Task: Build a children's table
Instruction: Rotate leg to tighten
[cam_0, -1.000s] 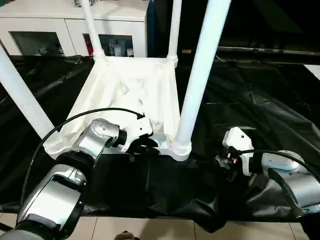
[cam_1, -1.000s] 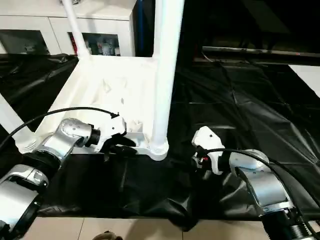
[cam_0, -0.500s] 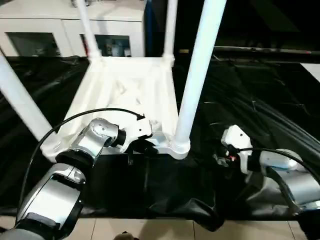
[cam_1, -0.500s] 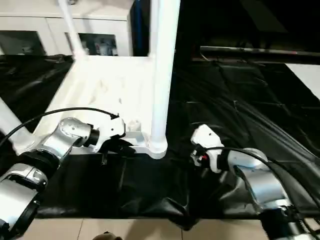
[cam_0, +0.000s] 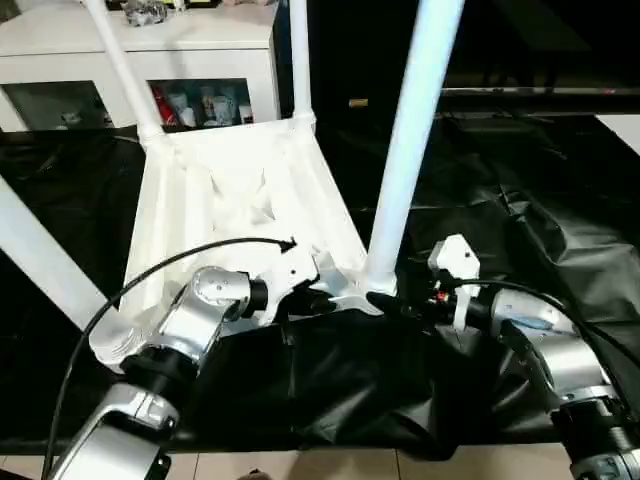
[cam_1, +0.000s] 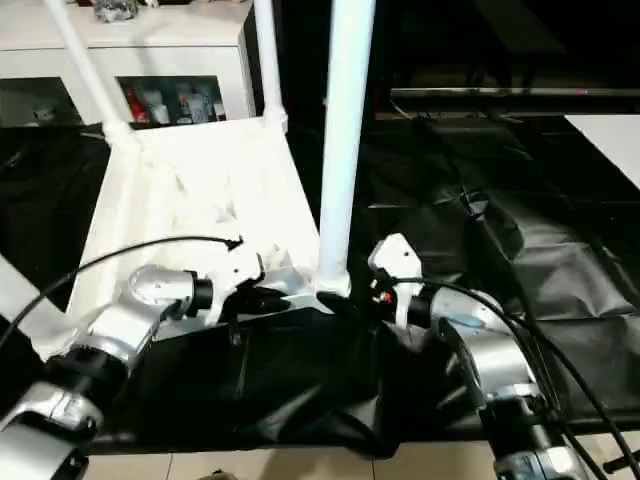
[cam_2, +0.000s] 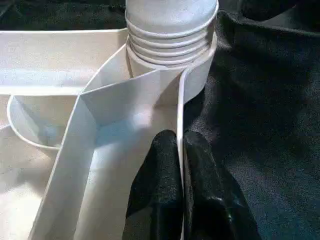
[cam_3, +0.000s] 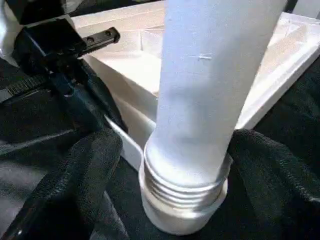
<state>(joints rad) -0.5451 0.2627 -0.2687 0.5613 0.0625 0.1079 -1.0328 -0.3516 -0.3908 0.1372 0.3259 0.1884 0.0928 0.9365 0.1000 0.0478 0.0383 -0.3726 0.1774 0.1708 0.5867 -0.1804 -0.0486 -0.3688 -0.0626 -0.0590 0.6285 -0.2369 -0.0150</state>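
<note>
The children's table lay upside down on the black-draped counter (cam_0: 560, 200), its white tabletop (cam_0: 240, 195) showing the ribbed underside. Going left to right, a near-left leg (cam_0: 40, 260) rose from its corner socket at the robot's left, 2 far legs (cam_0: 120, 70) stood at the back corners before a white cabinet (cam_0: 150, 50), and the near-right leg (cam_0: 410, 140) stood upright in its socket close to the robot. All 4 legs appeared seated, so assembly seemed nearly done; what was likely left was pressing this last leg home and turning the table upright.

The left end effector (cam_2: 181, 165) was closed, its 2 black fingers pinching the thin near edge wall of the tabletop just beside the near-right socket. The right end effector (cam_3: 185, 165) stood spread wide, 1 finger on either side of the base of the near-right leg, around it but seemingly not clamped on it.
</note>
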